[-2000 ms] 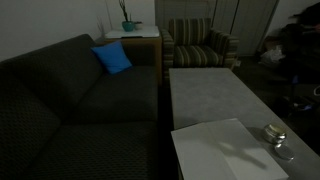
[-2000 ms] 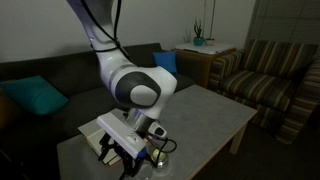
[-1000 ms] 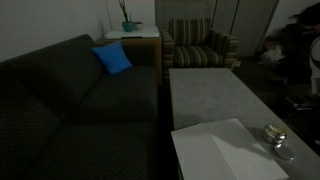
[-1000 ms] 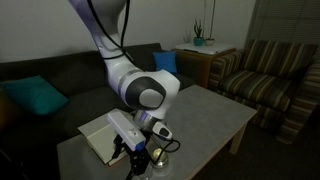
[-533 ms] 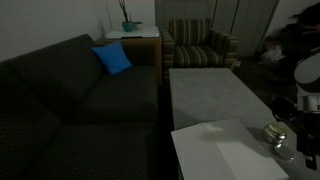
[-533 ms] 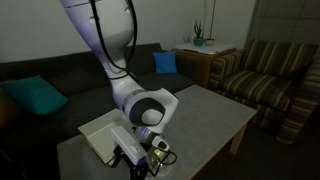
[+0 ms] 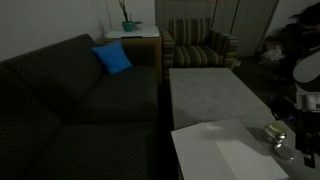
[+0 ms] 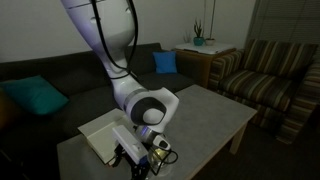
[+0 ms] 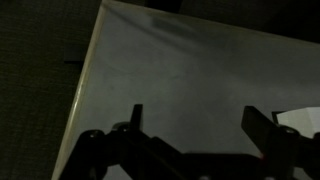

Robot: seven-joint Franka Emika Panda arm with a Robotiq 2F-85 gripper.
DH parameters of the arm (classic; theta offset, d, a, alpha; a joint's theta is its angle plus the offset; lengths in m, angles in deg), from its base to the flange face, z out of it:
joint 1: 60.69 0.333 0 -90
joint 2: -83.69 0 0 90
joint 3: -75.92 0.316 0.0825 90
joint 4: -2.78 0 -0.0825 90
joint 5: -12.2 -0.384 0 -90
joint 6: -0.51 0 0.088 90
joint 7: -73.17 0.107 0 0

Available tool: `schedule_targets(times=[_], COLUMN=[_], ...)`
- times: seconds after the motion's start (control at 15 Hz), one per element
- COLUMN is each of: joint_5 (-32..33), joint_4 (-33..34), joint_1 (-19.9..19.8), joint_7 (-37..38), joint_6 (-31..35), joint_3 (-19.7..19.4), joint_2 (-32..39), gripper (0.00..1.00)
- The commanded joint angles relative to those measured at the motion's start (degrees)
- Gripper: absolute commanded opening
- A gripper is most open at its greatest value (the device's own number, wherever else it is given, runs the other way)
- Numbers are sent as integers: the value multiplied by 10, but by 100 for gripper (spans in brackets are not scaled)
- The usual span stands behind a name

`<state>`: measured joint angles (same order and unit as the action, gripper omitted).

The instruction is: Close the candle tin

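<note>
Sitting at the near right of the grey tabletop, the candle tin is seen in an exterior view as a small round silvery tin, just beside the right edge of a white sheet. Its flat round lid is seen lying just nearer on the tabletop, so the tin is not yet closed; whether the two touch cannot be told. The tool is held low over the near end of the tabletop, next to the white sheet, with the tin plainly seen beside it in that exterior view. In the wrist view the tool is shown with its two dark fingers spread wide and only bare tabletop between them. The white arm is bent down from above. A dark sofa is set to the left of the tabletop, with a blue cushion on it. A striped armchair is placed at the far end, and a potted plant is seen on a side table.
</note>
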<state>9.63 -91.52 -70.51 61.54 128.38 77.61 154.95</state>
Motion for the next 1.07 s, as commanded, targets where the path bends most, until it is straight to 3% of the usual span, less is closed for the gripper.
schedule_targets(times=[0.0,0.2,0.6,1.0], joint_5=[0,-3,3,10], joint_4=[4,19,110,234], joint_1=[0,4,12,-8], joint_7=[0,14,44,-17], joint_6=[-2,-4,-22,-28], joint_3=[0,-5,-21,-3], joint_2=[2,14,82,164], gripper=[100,100,100,100])
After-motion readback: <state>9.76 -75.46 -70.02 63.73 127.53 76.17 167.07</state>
